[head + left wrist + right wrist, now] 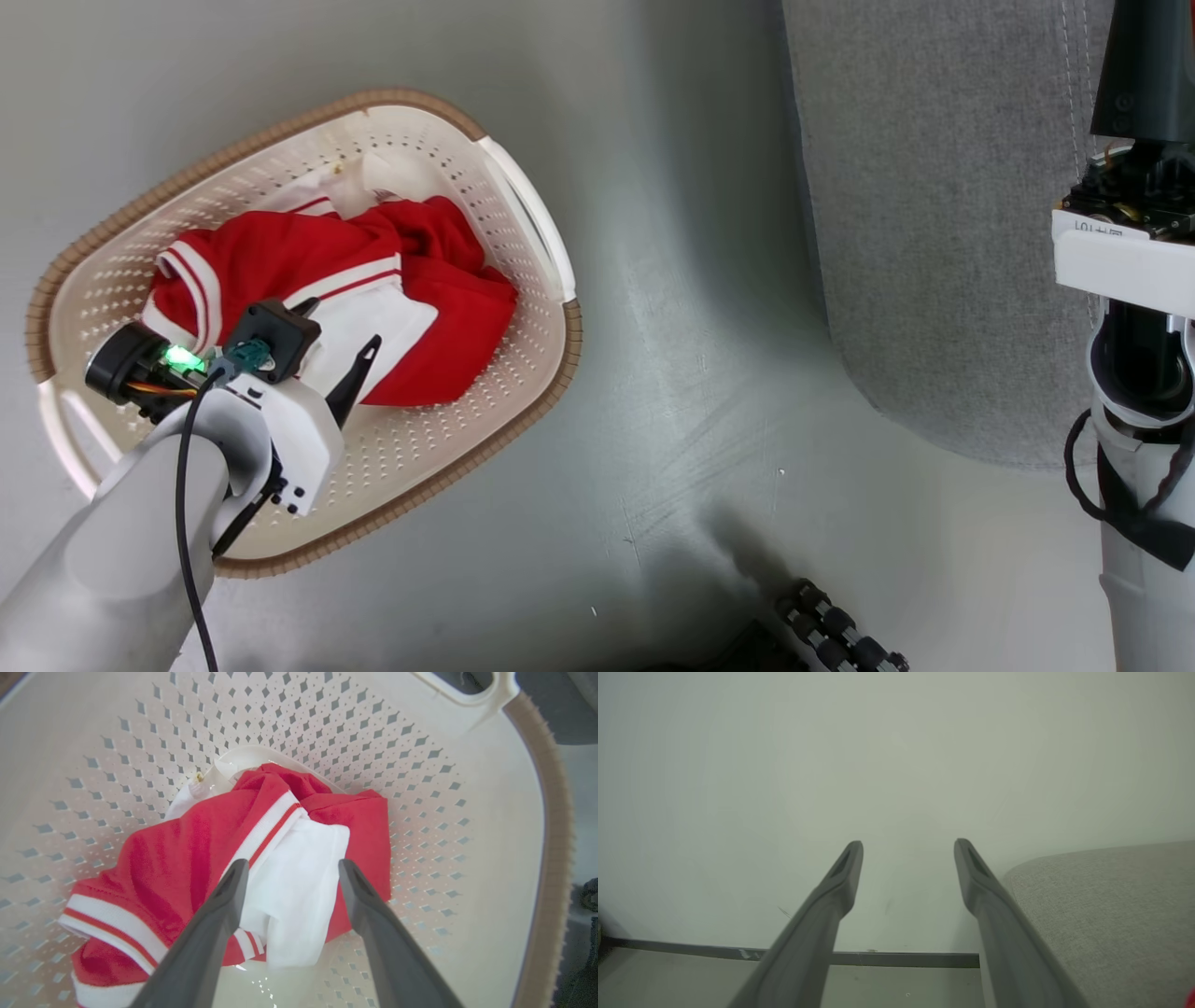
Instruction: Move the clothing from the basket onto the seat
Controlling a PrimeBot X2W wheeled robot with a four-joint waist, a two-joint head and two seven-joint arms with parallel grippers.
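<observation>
The clothing (420, 280) is a crumpled red heap with white bands and a white panel, lying in the cream basket (560, 364) on the floor at the left. My left gripper (293, 865) hangs open just above the clothing (187, 858), its fingers (219, 914) straddling the white panel without pinching it; the basket wall (327, 728) rises behind. Both dark fingers (358, 378) of it show in the head view, one only as a tip. The grey seat (934, 233) lies at the right. My right gripper (908, 851) stands open and holds nothing, beside the seat's rounded corner (1101, 914).
Bare grey floor (691, 373) separates the basket from the seat. A black ribbed object (831, 625) lies at the bottom edge. My right forearm (1134, 523) rises along the right edge. The right wrist view faces a pale wall with a dark skirting strip (878, 957).
</observation>
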